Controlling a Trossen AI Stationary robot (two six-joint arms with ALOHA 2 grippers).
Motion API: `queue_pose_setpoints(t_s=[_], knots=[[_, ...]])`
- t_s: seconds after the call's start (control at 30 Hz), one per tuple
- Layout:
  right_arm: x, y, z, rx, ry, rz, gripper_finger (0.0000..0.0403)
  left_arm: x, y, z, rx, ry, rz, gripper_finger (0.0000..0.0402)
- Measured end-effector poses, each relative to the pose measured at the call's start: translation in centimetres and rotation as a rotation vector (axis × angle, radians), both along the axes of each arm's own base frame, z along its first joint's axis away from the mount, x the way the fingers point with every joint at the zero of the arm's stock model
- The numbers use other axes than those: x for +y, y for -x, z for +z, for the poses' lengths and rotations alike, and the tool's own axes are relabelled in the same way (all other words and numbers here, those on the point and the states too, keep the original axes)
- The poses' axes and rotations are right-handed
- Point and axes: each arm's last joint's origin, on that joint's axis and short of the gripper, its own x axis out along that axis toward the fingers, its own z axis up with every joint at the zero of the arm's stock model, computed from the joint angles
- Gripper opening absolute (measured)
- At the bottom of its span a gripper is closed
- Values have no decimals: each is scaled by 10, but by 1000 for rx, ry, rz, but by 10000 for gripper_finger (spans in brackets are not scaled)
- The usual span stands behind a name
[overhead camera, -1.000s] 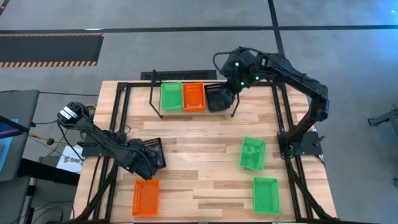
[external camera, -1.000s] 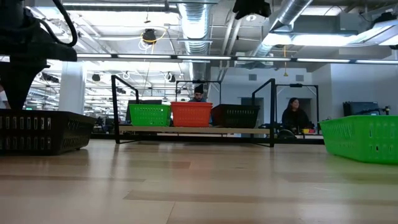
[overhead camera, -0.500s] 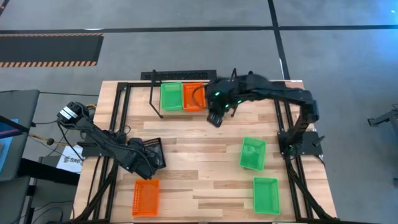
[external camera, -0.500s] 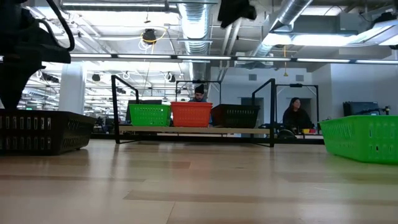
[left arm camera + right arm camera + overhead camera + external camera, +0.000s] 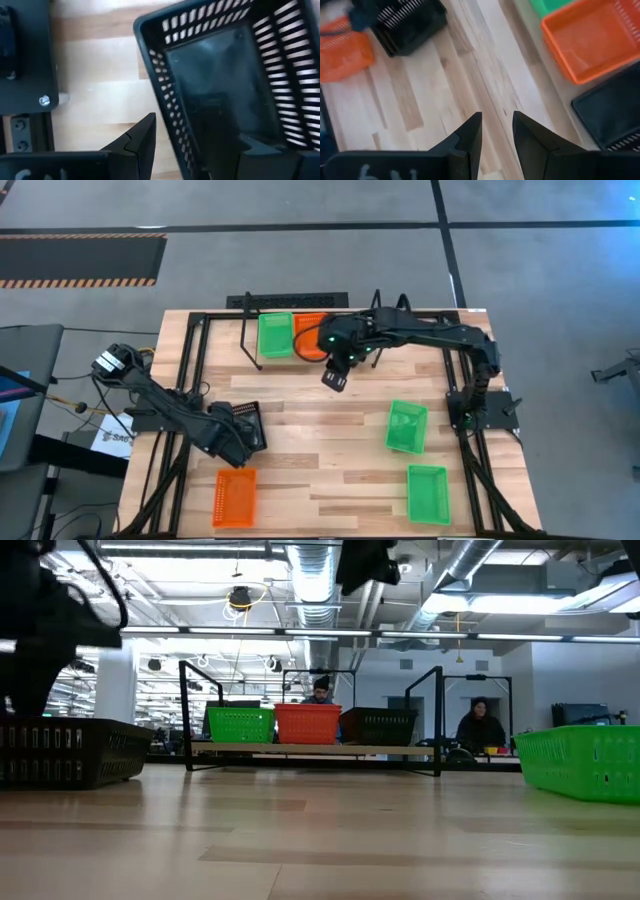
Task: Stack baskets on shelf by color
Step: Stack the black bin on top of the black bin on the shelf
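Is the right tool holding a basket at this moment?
No, in the right wrist view the right tool is empty, with only bare wooden table showing between its fingers.

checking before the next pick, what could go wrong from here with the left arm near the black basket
1. The left end effector straddles the black basket's wall; a grip on one edge could tilt the basket when lifted.
2. The right end effector, empty and open, points at bare table, not at that basket; if both arms went there, they could collide.
3. The right arm hangs above the shelf; a low swing could clip the orange basket on it.
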Motion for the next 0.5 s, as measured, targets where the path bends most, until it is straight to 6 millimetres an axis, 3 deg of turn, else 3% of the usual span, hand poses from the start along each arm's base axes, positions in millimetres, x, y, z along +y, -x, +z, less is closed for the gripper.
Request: queue_pose_setpoints(t_s=[0.2,0.33,0.5], knots=[[4,19,30,-123,9,8,127,3,6,-28,-12,77,18,132],[9,34,51,-206,17,18,127,5,5,-35,-73,54,26,128],[10,51,69,-280,30,23,127,9,-1,-35,-122,40,29,67]])
